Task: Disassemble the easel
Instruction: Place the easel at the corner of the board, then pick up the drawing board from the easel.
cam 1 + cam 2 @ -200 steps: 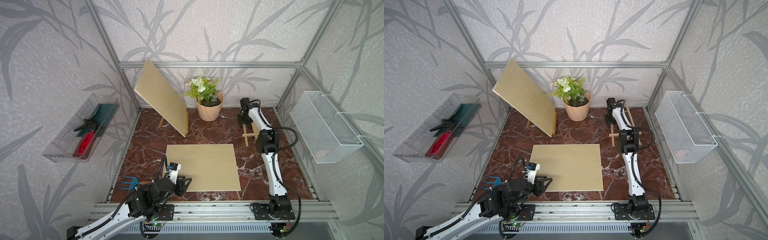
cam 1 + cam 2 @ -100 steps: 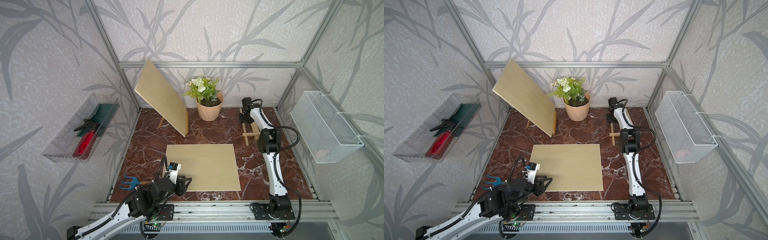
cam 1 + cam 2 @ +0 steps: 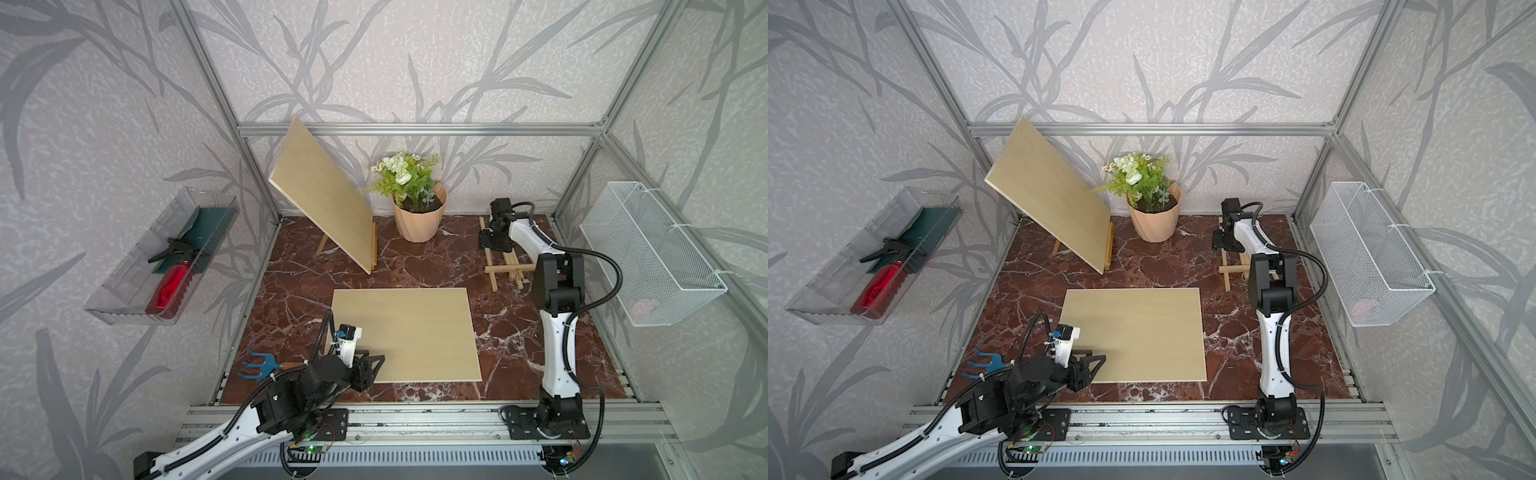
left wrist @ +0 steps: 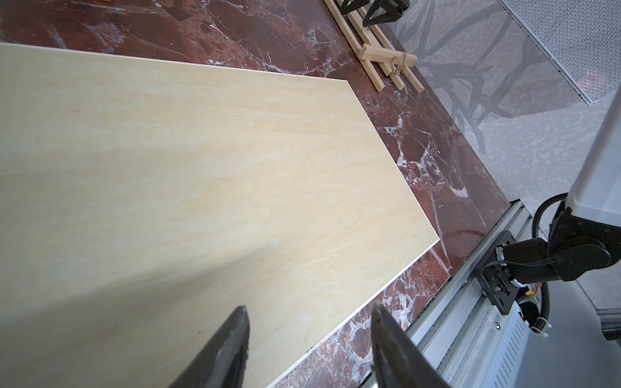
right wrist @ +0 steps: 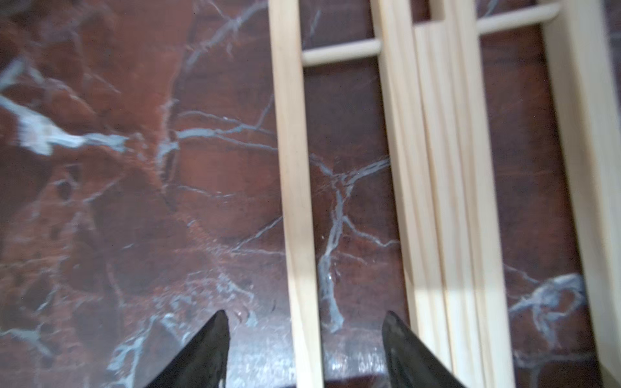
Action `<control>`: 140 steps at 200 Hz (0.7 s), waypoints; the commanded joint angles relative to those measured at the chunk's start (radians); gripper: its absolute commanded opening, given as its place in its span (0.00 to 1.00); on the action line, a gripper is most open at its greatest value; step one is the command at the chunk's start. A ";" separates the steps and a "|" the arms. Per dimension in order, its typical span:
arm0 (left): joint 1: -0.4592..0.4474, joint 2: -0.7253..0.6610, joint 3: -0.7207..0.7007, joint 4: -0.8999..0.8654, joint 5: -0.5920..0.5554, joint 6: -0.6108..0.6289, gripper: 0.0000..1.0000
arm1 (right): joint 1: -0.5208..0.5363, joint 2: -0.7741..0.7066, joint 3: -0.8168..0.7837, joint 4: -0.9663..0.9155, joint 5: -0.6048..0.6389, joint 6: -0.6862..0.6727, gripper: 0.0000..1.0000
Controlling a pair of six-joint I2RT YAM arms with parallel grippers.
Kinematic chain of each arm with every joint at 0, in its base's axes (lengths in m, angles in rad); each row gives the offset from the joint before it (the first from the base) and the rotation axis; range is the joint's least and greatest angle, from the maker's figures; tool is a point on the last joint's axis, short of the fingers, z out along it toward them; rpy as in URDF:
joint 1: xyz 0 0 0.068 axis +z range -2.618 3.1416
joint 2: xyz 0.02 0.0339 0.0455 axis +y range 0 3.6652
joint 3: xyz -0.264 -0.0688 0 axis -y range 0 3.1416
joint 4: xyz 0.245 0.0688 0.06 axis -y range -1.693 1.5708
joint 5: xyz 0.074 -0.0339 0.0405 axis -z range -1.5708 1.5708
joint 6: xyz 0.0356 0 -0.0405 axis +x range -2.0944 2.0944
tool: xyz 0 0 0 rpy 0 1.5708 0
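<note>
A folded wooden easel [image 3: 505, 266] [image 3: 1237, 268] lies flat on the marble floor at the back right. My right gripper [image 3: 494, 243] [image 5: 304, 314] hovers over its far end, open, with one slat [image 5: 295, 168] running between the fingers untouched. A bare wooden board [image 3: 405, 332] lies flat mid-floor. My left gripper [image 3: 370, 368] [image 4: 309, 307] is open and empty over the board's near left corner. At the back left, a second board [image 3: 324, 212] leans on a standing easel [image 3: 374, 249].
A flower pot [image 3: 419, 220] stands at the back centre. A white wire basket [image 3: 648, 253] hangs on the right wall, and a clear tray [image 3: 124, 299] with a red bottle on the left. A blue hand rake [image 3: 259, 365] lies front left.
My right gripper has gone from shut to open over the folded easel and shifted slightly along it. The left arm has stayed in place.
</note>
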 commanded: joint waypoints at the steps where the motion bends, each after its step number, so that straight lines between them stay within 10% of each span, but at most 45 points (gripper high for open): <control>1: 0.000 -0.001 -0.009 0.000 -0.031 0.000 0.63 | 0.050 -0.171 -0.110 0.165 -0.002 0.027 0.73; 79: 0.000 -0.040 -0.011 -0.014 -0.045 0.005 0.90 | 0.393 -0.826 -0.995 1.148 0.178 0.009 0.85; 140: 0.000 -0.036 0.028 -0.056 -0.141 -0.023 0.99 | 0.454 -0.644 -1.225 1.798 -0.206 0.117 0.84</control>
